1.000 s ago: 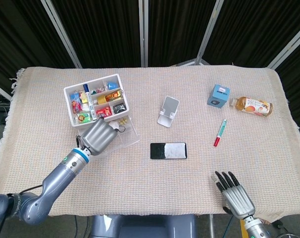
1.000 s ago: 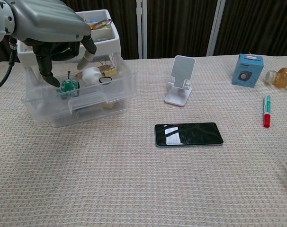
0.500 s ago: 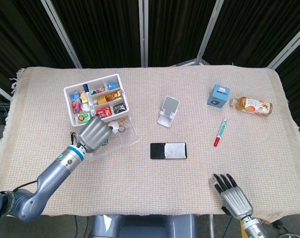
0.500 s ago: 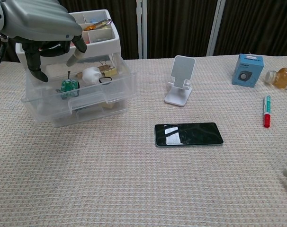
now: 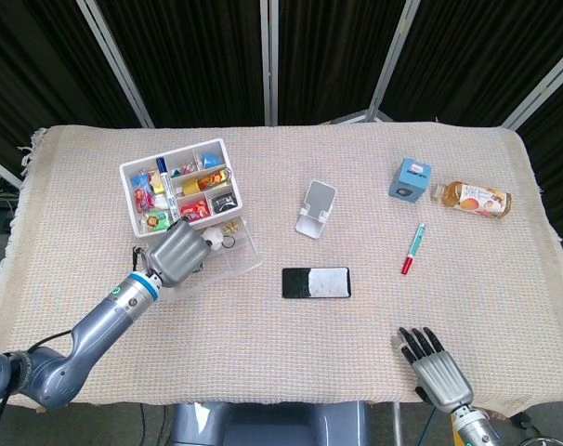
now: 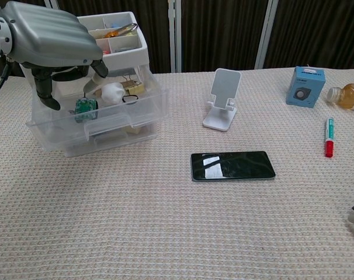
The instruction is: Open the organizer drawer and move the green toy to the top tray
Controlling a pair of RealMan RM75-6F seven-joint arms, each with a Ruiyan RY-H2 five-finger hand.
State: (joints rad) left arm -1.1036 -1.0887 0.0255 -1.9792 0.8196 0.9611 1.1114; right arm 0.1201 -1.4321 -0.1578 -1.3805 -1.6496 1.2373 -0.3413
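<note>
The right hand (image 5: pixel 438 369) is seen low at the table's near edge, fingers spread, nothing held; the left hand (image 6: pixel 51 42) is poised over the pulled-out drawer (image 6: pixel 98 125), fingers curled downward, empty; the green toy (image 6: pixel 84 108) is seen upright inside the drawer, beneath the fingertips; its facing cannot be told.

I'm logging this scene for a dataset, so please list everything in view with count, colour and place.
organizer: one, white top tray over a clear pulled-out drawer, far left of the table.
green toy: one, green, inside the open drawer.
white ball: one, white, in the drawer beside the toy.
phone stand: one, white, centre of the table.
phone: one, black, lying flat in front of the stand.
box: one, blue, far right.
bottle: one, amber, lying right of the box.
marker: one, green with red cap, right side.
tablecloth: one, beige.
left hand: over the drawer, holding nothing.
right hand: near right edge, fingers apart.
</note>
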